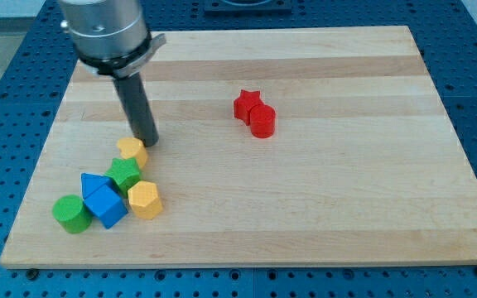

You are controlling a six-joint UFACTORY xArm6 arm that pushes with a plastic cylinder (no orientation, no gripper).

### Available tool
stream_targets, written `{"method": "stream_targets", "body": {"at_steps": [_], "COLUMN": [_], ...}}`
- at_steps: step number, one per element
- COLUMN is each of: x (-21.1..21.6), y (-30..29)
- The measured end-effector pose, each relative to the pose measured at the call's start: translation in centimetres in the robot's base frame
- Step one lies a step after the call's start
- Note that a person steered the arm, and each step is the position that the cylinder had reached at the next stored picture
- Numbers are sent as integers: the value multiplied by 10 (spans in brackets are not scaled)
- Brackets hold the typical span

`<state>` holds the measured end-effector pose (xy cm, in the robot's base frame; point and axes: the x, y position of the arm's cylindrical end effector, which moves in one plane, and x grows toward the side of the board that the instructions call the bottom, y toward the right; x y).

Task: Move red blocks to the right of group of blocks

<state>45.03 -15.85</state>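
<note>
A red star block (246,104) and a red cylinder (262,122) sit touching each other near the middle of the wooden board (346,165). At the view's lower left is a group: a yellow block (131,151), a green star (125,173), a blue triangle (92,184), a blue cube (106,206), a green cylinder (71,213) and a yellow hexagon (145,199). My tip (146,142) stands at the group's upper edge, right next to the yellow block, well to the left of the red blocks.
The board lies on a blue perforated table (7,74). The arm's grey body (106,33) hangs over the board's upper left corner.
</note>
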Motion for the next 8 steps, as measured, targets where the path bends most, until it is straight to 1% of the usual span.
{"method": "stream_targets", "body": {"at_steps": [1, 2, 3, 4, 6, 8], "x": [6, 6, -25, -62, -98, -83], "y": [-18, -21, -20, 1, 116, 167]}}
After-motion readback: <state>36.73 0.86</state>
